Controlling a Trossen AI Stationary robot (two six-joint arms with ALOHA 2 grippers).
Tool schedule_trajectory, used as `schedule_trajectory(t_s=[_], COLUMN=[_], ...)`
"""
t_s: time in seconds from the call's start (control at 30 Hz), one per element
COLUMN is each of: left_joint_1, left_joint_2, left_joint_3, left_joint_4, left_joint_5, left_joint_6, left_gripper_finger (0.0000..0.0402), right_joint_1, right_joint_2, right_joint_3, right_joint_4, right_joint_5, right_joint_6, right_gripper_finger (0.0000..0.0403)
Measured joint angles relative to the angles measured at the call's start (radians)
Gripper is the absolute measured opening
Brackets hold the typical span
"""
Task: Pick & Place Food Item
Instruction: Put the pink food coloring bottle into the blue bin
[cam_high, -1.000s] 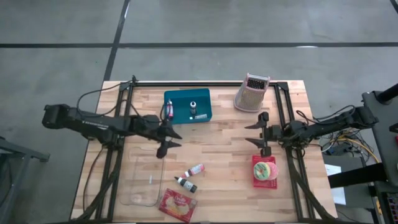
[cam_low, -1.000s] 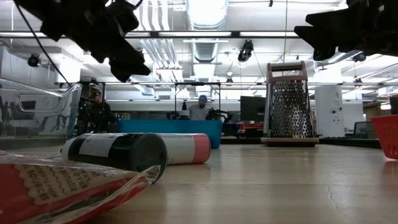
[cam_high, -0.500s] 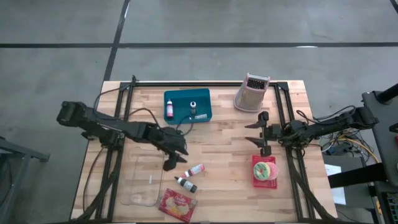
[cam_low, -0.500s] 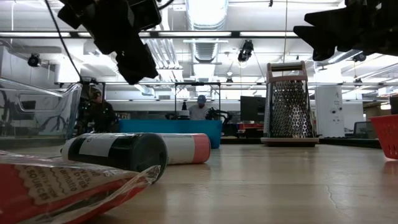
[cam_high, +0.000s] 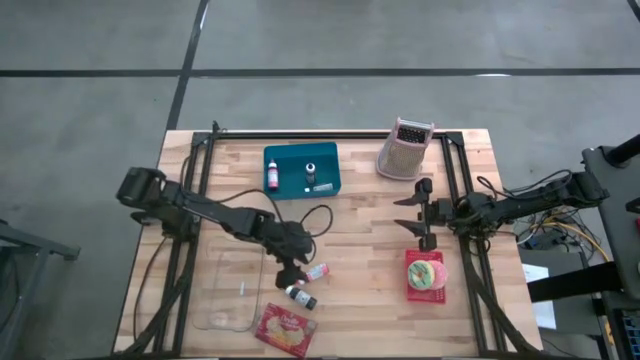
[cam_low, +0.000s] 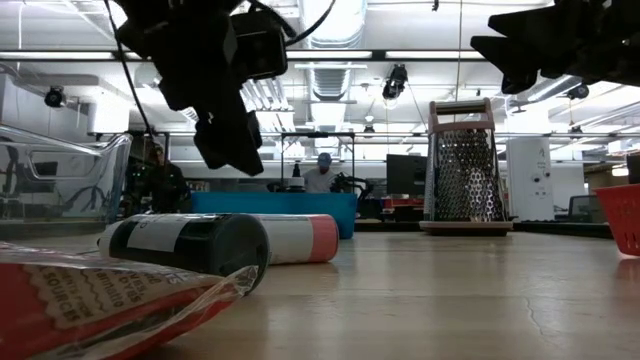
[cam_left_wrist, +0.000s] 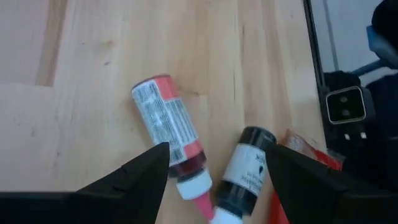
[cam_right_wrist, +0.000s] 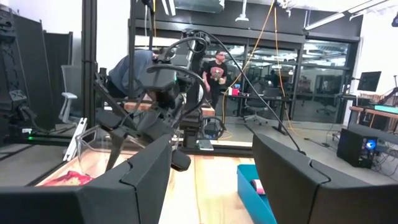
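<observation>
Approach stage: I've got left gripper (cam_left_wrist: 214, 163) part open, empty, over pink bottle (cam_left_wrist: 169, 127) & black bottle (cam_left_wrist: 242, 171); nothing grabbed yet. Right gripper (cam_high: 415, 214) open, empty, idle near red basket (cam_high: 425, 272).

Tabletop (cam_high: 360, 250), seen from above. Far edge: bin (cam_high: 301, 170) left of centre, 3 small items inside; grater (cam_high: 404, 148) to its right. Near edge, left: clear dish (cam_high: 229, 290); packet (cam_high: 285, 329) just right of its near corner. 2 bottles (cam_high: 308, 284) lie side by side right of the dish, beyond the packet. Left gripper (cam_high: 290, 270) is over the bottles. Right side: basket (cam_high: 425, 271), with right gripper (cam_high: 420, 215) just beyond it.
</observation>
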Motion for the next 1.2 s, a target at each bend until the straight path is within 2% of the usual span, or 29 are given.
schedule_trajectory(t_s=[0.13,0.4,0.73,1.2], left_joint_1=[-0.016,-0.031,-0.038,-0.04], left_joint_2=[0.029,0.088,0.155,0.179], left_joint_3=[0.026,0.098,0.153,0.156], left_joint_4=[0.002,-0.094,-0.152,-0.175], left_joint_5=[-0.012,-0.109,-0.144,-0.186], left_joint_6=[-0.019,-0.039,-0.04,-0.044], left_gripper_finger=[0.0272,0.0271,0.0271,0.0271], right_joint_1=[0.0,0.0,0.0,0.0], right_joint_2=[0.0,0.001,0.001,0.001], right_joint_3=[0.0,0.009,0.017,0.016], right_joint_4=[0.0,-0.003,-0.007,-0.005], right_joint_5=[0.0,0.0,0.0,0.0], right_joint_6=[-0.008,-0.013,-0.025,-0.03], right_gripper_finger=[0.0219,0.0219,0.0219,0.0219])
